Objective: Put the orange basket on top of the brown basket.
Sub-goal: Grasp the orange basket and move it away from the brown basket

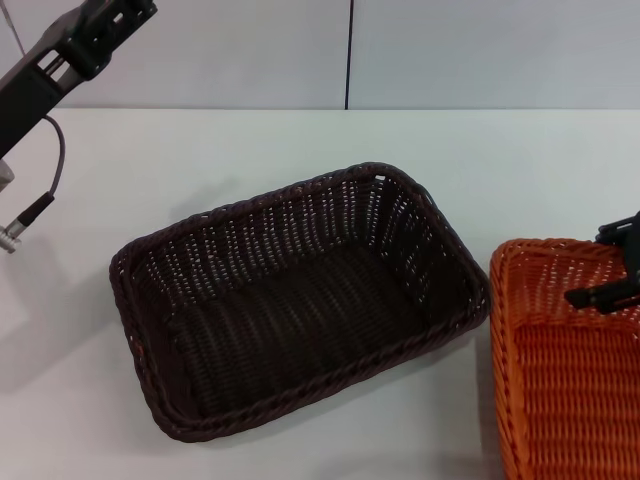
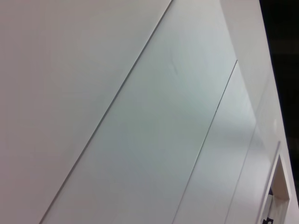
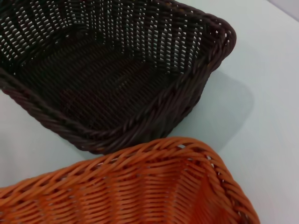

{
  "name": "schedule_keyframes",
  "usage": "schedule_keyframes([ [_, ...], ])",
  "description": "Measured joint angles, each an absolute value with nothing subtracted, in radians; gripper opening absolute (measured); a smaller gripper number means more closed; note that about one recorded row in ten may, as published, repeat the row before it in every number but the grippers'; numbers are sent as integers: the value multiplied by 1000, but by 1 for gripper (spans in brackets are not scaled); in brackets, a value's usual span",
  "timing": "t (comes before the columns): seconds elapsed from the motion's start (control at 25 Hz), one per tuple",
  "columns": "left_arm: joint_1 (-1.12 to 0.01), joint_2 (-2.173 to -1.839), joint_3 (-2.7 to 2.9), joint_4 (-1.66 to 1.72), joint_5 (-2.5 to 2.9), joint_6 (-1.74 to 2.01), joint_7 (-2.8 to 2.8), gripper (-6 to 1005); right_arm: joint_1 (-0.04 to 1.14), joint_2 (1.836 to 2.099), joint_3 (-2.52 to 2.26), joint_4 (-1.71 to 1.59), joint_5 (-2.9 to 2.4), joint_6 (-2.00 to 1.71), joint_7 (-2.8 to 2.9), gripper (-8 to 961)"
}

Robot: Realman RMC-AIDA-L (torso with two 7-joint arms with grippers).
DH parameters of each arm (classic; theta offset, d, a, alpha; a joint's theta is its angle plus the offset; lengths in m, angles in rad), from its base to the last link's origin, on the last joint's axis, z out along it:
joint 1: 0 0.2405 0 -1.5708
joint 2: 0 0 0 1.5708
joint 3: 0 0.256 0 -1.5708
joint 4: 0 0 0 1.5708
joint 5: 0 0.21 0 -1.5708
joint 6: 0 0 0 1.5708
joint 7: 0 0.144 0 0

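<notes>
— Baskets first: where do they lie?

— The brown basket (image 1: pixel 300 300) sits mid-worktop, skewed, open side up and empty. The orange basket (image 1: pixel 565 360) stands just beside it toward the worktop's right edge, also upright, with the two rims meeting. The right wrist view shows the same: orange braided rim (image 3: pixel 154 154) close by, the brown basket (image 3: pixel 107 74) beyond it, right up against it.

— And the right gripper?

— The right gripper (image 1: pixel 612 270) shows at the right edge of the head view, over the orange basket's far right part, its dark finger tip (image 1: pixel 590 295) below the rim. Whether it touches the weave, I cannot tell. Its fingers are spread, though whether they are closing I cannot tell either; most of it is cut off.

— The left one?

— The left gripper (image 1: pixel 105 30) is raised above the worktop's far left corner, well apart from both baskets. Its wrist camera sees only pale wall panels (image 2: pixel 140 116). Its finger state I cannot tell.
</notes>
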State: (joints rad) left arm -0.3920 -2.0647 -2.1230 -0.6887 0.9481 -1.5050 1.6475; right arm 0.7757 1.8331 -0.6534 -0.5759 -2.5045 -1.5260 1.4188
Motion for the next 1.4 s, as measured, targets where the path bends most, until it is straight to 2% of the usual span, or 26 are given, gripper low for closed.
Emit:
schedule_keyframes([
  [0.64, -368, -2063, -2130, -702, 944, -1554, 1639, 860, 742, 1847, -676, -591, -2505, -1532, 1426, 338],
  [1.08, -359, -2062, -2123, -695, 946, -1560, 1638, 860, 688, 1855, -670, -691, -2507, -1642, 1428, 271],
  [1.32, -349, -2060, -2123, -689, 948, -1567, 1638, 860, 627, 1846, -632, -834, -2505, -1810, 1460, 250],
  [1.4, -347, -2060, -2124, -689, 947, -1568, 1638, 860, 606, 1833, -611, -860, -2508, -1840, 1471, 235],
])
